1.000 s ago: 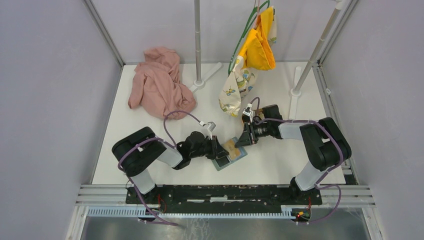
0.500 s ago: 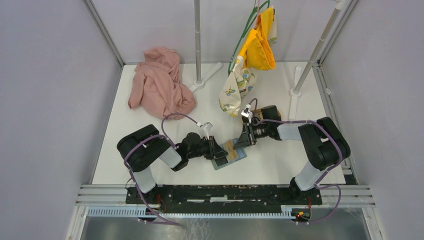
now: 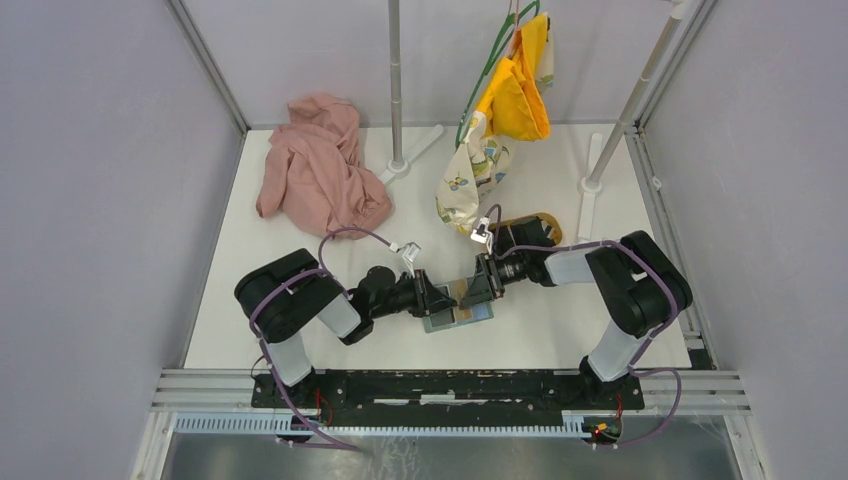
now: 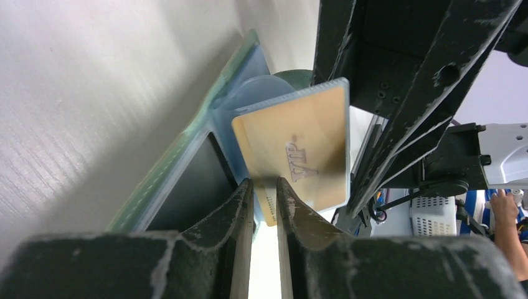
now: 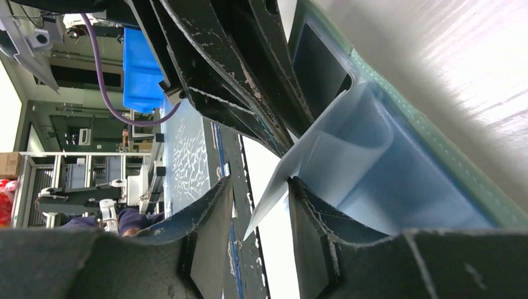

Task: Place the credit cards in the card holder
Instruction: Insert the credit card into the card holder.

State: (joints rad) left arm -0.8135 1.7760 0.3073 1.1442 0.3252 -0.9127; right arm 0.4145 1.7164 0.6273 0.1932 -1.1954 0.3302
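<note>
Left gripper (image 4: 264, 185), lower centre of the left wrist view, is slightly open at the lower edge of a tan rectangular plastic credit card (image 4: 299, 146) lettered "VIP". The card stands tilted over the open sage-green folding card holder (image 3: 478, 313), which lies at centre of the top view. Further right, the right gripper (image 5: 256, 187) straddles the holder's translucent pale-blue inner flap (image 5: 348, 156); its fingers do not pinch the flap.
</note>
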